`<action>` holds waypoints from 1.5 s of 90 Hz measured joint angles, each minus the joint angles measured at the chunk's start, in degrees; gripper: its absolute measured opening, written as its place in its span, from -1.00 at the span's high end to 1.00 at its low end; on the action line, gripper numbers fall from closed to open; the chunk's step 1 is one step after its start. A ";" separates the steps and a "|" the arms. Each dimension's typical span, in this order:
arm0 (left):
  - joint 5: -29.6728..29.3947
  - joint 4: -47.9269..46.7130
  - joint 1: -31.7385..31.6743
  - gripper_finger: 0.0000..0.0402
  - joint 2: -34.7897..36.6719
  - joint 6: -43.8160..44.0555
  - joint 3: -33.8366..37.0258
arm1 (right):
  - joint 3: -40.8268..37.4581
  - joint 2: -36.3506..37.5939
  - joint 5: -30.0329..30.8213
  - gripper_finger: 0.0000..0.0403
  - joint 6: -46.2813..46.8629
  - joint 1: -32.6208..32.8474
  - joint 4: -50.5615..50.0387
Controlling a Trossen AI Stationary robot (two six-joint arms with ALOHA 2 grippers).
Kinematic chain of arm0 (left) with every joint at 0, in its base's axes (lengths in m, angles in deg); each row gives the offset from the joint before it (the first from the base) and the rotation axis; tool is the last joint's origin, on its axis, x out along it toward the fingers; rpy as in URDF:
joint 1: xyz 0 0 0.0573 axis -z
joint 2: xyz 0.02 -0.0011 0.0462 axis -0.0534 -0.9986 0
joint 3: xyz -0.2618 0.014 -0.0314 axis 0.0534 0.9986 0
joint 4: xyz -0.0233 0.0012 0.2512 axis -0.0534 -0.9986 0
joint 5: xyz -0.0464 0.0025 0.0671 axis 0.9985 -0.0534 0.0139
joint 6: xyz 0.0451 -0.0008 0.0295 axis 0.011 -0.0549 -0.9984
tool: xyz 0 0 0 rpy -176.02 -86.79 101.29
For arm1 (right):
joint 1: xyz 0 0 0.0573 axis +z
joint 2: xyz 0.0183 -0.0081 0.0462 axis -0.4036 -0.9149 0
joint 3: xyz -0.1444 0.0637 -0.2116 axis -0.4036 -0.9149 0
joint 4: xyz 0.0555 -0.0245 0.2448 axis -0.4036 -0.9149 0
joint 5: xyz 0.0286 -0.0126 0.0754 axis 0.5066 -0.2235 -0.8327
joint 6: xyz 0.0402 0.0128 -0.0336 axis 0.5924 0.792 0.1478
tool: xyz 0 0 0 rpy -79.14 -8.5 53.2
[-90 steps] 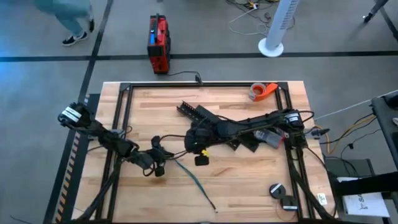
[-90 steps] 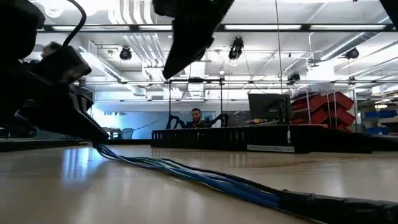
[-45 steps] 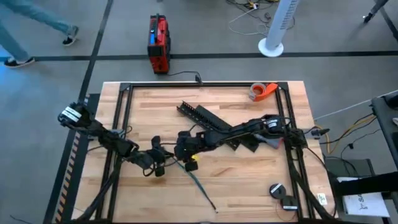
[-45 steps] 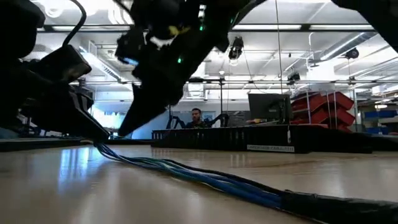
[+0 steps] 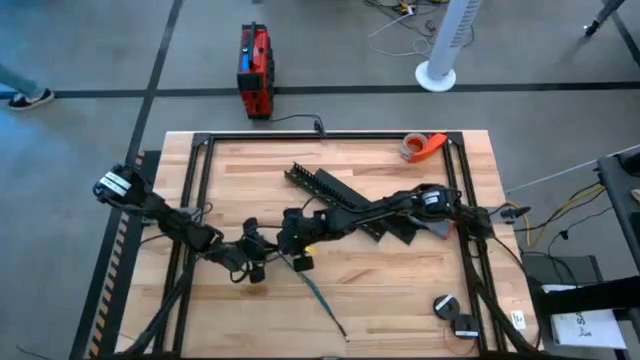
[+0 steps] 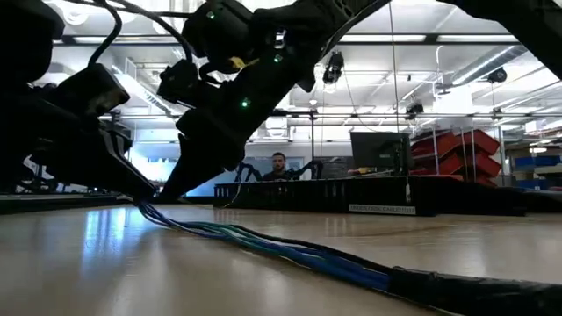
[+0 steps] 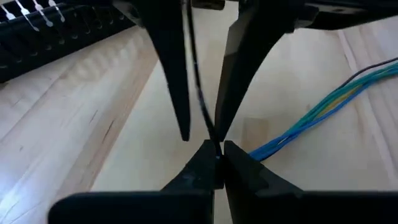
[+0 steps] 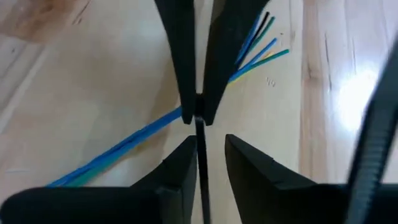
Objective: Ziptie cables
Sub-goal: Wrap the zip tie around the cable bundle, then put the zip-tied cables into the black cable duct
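Two grippers meet nose to nose over the middle of the worktop [image 5: 400,300], a bit toward its left side. Left gripper [image 5: 252,266] comes in from the left edge, tips pressed together and pinching a thin black strip [image 8: 200,174]. Right gripper [image 5: 290,243] reaches across from the right edge, fingers slightly spread with the strip running through the gap between them; can't tell if they touch it. Cables [image 5: 315,295], a blue-green bunch, lie flat on the wood. They start just beside the two grippers and run diagonally toward the edge farthest from the red box [image 5: 255,70]; neither gripper holds them. Black slotted rail [image 5: 330,188] lies under the right arm, and an orange tape roll [image 5: 420,146] sits near the far right corner
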 joint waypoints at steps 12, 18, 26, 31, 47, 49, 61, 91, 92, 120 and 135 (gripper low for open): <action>-0.01 -0.04 -0.04 1.00 0.02 0.01 0.00 | 0.02 -0.32 -0.04 0.76 0.02 -0.02 0.14; -0.02 -0.02 -0.04 1.00 0.02 0.00 0.00 | 0.02 -0.36 -0.03 0.80 0.06 0.00 0.07; -0.04 -0.05 -0.04 1.00 0.02 0.00 0.00 | 0.02 -0.36 -0.17 0.91 0.07 0.00 -0.26; -0.04 -0.19 -0.04 1.00 0.02 0.00 -0.01 | 0.05 -0.22 -0.20 0.96 0.11 0.00 -1.19; -0.19 -0.42 -0.11 1.00 0.06 0.89 -0.28 | 0.43 1.57 3.30 0.99 1.86 0.07 -10.04; -0.19 -0.43 -0.11 1.00 0.08 1.05 -0.30 | 0.44 1.85 3.63 0.99 2.43 0.10 -11.18; 0.66 -2.36 -0.02 1.00 0.09 1.27 -0.09 | 0.10 2.79 3.79 1.00 3.10 0.09 -16.63; -4.93 -3.29 -0.08 0.99 1.36 0.60 0.09 | -0.07 15.00 4.55 0.48 15.04 4.27 -28.29; -5.60 -3.28 -0.08 0.98 1.46 0.49 0.09 | -0.07 15.48 4.56 0.45 15.91 4.52 -28.54; -19.30 -5.13 -1.72 0.71 6.44 -2.95 0.02 | 0.02 16.28 10.54 0.01 39.31 16.88 -27.44; -11.76 -9.75 -7.29 0.48 12.13 -2.47 0.00 | -0.07 10.02 19.88 -0.04 54.21 23.46 -26.20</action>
